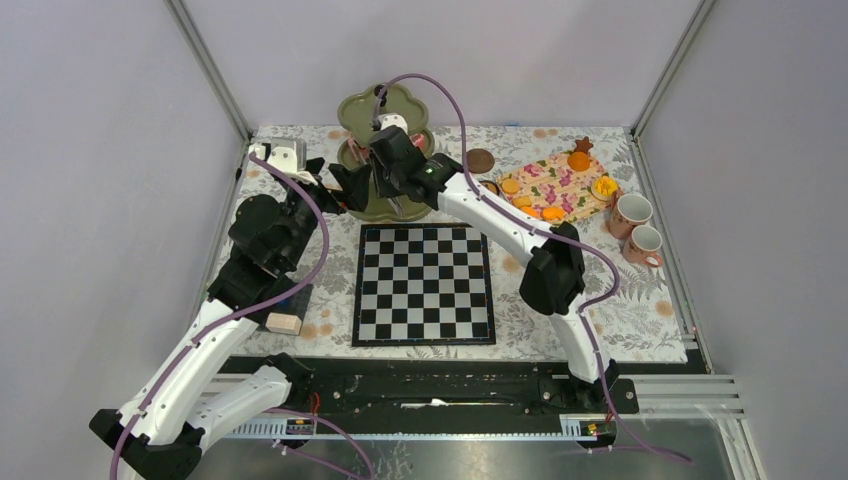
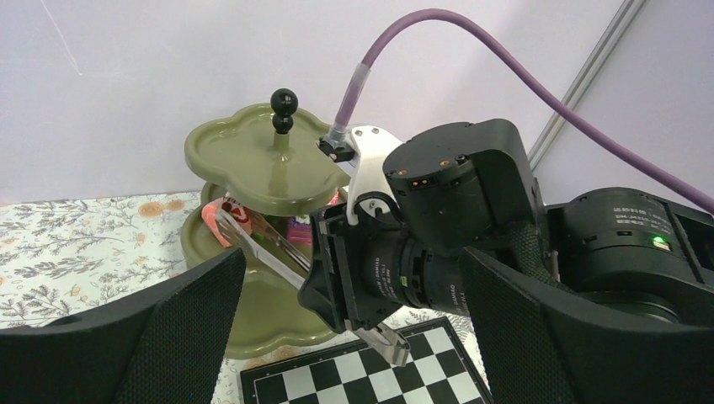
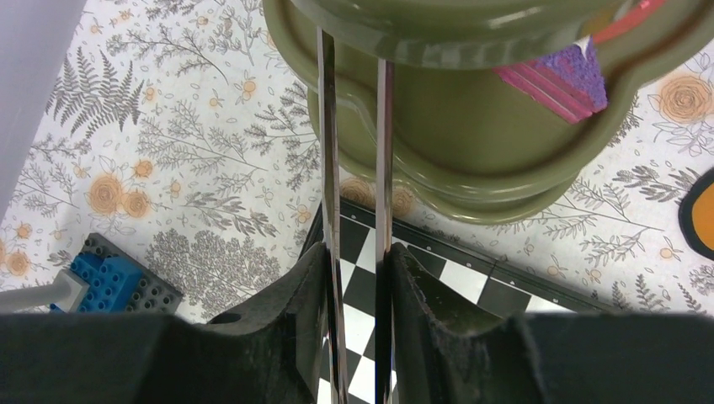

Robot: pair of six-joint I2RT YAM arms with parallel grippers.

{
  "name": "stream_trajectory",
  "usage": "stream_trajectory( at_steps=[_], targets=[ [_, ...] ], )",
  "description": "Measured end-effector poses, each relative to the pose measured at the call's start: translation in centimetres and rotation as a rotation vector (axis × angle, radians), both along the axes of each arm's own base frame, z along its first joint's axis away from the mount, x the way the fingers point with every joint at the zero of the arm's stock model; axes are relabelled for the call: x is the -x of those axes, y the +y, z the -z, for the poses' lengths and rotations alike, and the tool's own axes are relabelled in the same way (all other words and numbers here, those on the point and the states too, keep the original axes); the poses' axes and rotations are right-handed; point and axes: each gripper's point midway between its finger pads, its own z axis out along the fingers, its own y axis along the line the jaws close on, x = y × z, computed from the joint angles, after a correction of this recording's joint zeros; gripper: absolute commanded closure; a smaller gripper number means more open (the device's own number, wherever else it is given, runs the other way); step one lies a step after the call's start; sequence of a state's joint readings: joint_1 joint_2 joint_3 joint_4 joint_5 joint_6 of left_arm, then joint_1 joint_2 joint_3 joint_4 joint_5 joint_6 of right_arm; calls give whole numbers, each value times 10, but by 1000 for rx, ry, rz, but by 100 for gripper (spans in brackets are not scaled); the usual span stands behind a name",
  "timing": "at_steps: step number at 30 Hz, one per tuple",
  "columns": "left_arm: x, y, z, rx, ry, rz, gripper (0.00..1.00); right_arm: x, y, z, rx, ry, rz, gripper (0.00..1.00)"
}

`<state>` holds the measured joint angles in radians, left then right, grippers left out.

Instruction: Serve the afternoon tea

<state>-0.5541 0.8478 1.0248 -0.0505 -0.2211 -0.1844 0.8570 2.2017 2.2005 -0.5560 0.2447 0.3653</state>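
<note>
The olive-green stand (image 1: pixel 372 107) with its black knob (image 2: pixel 284 103) stands at the back of the table. My right gripper (image 3: pixel 358 269) is shut on metal tongs (image 3: pixel 329 168), whose two arms reach under the top tier onto the middle tier. In the left wrist view the tongs (image 2: pixel 261 248) end beside a pink-red pastry (image 2: pixel 223 220); whether they pinch it I cannot tell. A purple-pink pastry (image 3: pixel 560 80) lies on the same tier. My left gripper (image 2: pixel 352 278) is open just left of the stand, holding nothing. More pastries lie on a patterned mat (image 1: pixel 565 185). Two cups (image 1: pixel 632 212) stand at the right.
The chessboard (image 1: pixel 425 285) lies in front of the stand, under my right arm. Blue building blocks (image 3: pixel 109 282) and a beige block (image 1: pixel 283 322) sit at the left near my left arm. A brown disc (image 1: pixel 481 160) lies beside the mat.
</note>
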Motion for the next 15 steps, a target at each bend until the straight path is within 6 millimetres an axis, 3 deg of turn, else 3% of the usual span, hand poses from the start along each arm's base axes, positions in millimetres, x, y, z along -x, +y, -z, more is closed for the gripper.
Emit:
stream_trajectory(
  at_steps=[9, 15],
  targets=[
    [0, -1, 0, -1, 0, 4, 1, 11, -12, 0, 14, 8, -1, 60],
    [0, -1, 0, -1, 0, 7, 1, 10, -14, 1, 24, 3, -2, 48]
  ],
)
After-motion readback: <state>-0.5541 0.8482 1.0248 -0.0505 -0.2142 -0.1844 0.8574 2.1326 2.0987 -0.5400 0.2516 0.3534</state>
